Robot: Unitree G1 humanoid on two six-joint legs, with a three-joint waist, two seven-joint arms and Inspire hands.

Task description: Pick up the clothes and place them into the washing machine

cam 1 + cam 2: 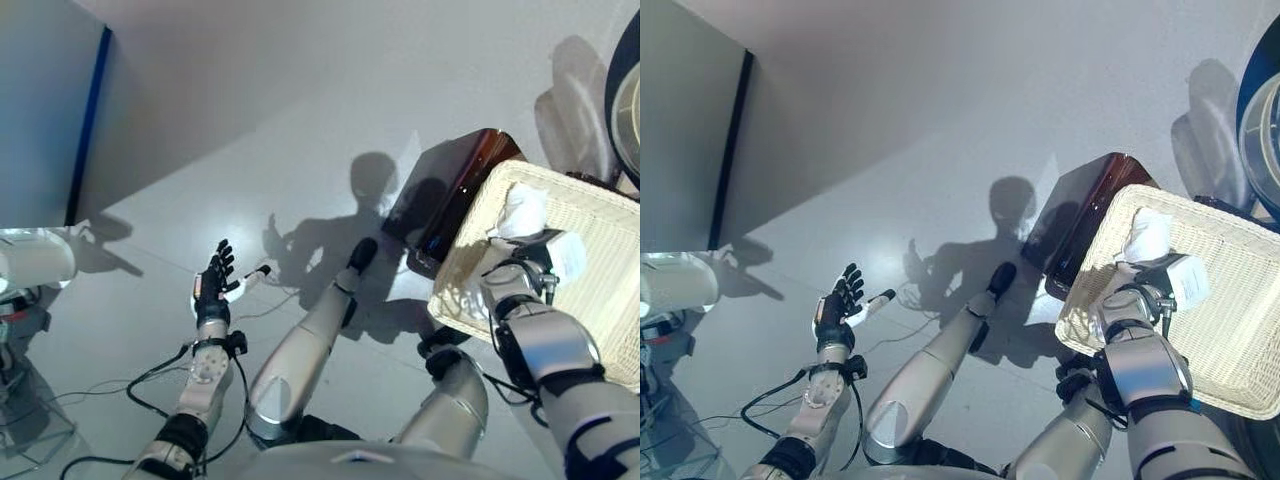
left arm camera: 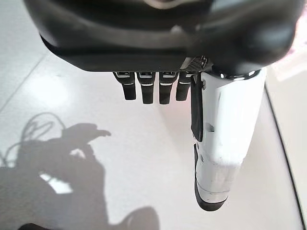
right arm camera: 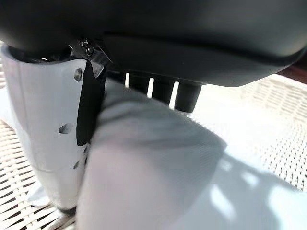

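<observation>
A white cloth (image 1: 525, 212) lies bunched in a white wicker basket (image 1: 600, 190) at my right. My right hand (image 1: 520, 272) reaches into the basket and sits on the cloth. In the right wrist view the cloth (image 3: 153, 172) fills the space between the white-covered thumb (image 3: 43, 134) and the fingers (image 3: 184, 96), which curl behind it. My left hand (image 1: 213, 285) hangs open above the bare floor at the lower left, fingers straight, holding nothing. The left wrist view shows its thumb (image 2: 225, 143) over empty floor.
The basket rests on a dark brown stool (image 1: 465, 175). The washing machine's round door (image 1: 625, 95) shows at the top right edge. A grey panel with a blue edge (image 1: 50, 110) stands at the left, a white rounded object (image 1: 35, 258) below it.
</observation>
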